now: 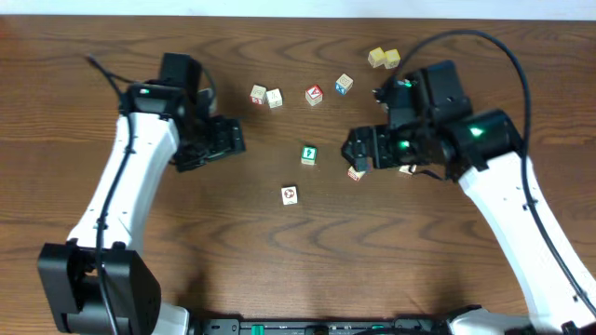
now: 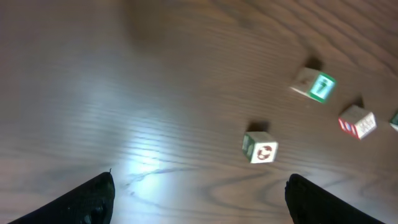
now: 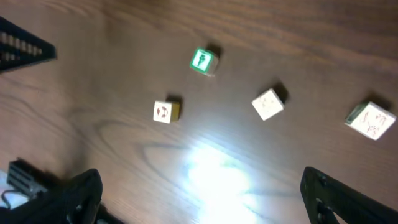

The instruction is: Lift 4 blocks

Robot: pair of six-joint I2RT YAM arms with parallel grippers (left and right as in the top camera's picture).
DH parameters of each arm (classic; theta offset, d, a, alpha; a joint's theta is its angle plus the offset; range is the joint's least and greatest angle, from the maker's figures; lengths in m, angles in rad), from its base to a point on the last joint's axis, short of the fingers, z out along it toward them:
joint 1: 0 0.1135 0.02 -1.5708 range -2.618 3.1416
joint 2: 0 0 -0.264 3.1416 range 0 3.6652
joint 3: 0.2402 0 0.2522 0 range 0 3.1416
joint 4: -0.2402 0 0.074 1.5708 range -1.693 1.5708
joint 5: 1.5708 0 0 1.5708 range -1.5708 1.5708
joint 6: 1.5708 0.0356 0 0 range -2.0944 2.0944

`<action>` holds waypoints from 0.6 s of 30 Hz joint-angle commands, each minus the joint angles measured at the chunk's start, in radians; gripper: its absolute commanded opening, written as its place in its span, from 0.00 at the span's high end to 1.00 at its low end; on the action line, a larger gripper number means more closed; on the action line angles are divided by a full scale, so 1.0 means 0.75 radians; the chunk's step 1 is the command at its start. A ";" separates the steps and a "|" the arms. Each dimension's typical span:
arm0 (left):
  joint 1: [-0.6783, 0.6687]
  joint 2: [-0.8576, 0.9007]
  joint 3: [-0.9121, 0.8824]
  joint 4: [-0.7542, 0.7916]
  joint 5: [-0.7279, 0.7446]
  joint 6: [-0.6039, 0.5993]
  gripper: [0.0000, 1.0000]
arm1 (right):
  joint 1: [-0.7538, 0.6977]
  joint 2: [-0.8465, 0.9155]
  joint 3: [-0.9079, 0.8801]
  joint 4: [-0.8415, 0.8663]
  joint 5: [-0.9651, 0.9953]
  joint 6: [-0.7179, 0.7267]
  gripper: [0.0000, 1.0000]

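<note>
Blocks to lift, four counted: tiny whitish-cream alphabet cubes with small printed marks, lying singly and apart from one another around the middle of the brown wooden table [image 1: 279, 270]. Green-letter block [image 1: 308, 154] nearest the centre, green-framed face up. Red-picture block [image 1: 290, 194] a little nearer the robot and slightly to the left, a round red-and-black mark on top. Third block [image 3: 268, 104] to the right of those two, top face almost plain, red print on one side as seen from the left wrist. Fourth block [image 3: 371, 119] farther right again, faint reddish scribble on top, green along one edge. From overhead, third block partly covered by the right gripper [image 3: 200, 177] and fourth block mostly hidden beneath the right arm [image 1: 503, 205].

Six other cubes counted along the far side of the table. First pale cube [image 1: 258, 94] and second pale cube [image 1: 275, 98] side by side. Then one red-faced cube [image 1: 314, 94] and one blue-faced cube [image 1: 345, 84]. First yellow cube [image 1: 376, 57] and second yellow cube [image 1: 392, 59] side by side at the far right.

Two arms, two grippers. Left gripper [image 2: 200, 182] spread wide, holding nothing, only bare wood between its fingers, well to the left of the four blocks. Right gripper also spread wide and empty, above the wood just beside the third block.
</note>
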 commanded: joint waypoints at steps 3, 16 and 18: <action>0.113 -0.005 0.014 -0.061 -0.011 -0.016 0.12 | 0.096 0.322 0.257 -0.130 0.172 0.101 0.01; 0.130 -0.005 0.014 -0.241 -0.117 -0.015 0.12 | 0.275 0.692 0.351 0.298 -0.029 0.190 0.01; 0.130 -0.005 0.012 -0.240 -0.116 -0.015 0.12 | 0.297 0.717 0.351 0.287 0.134 0.322 0.01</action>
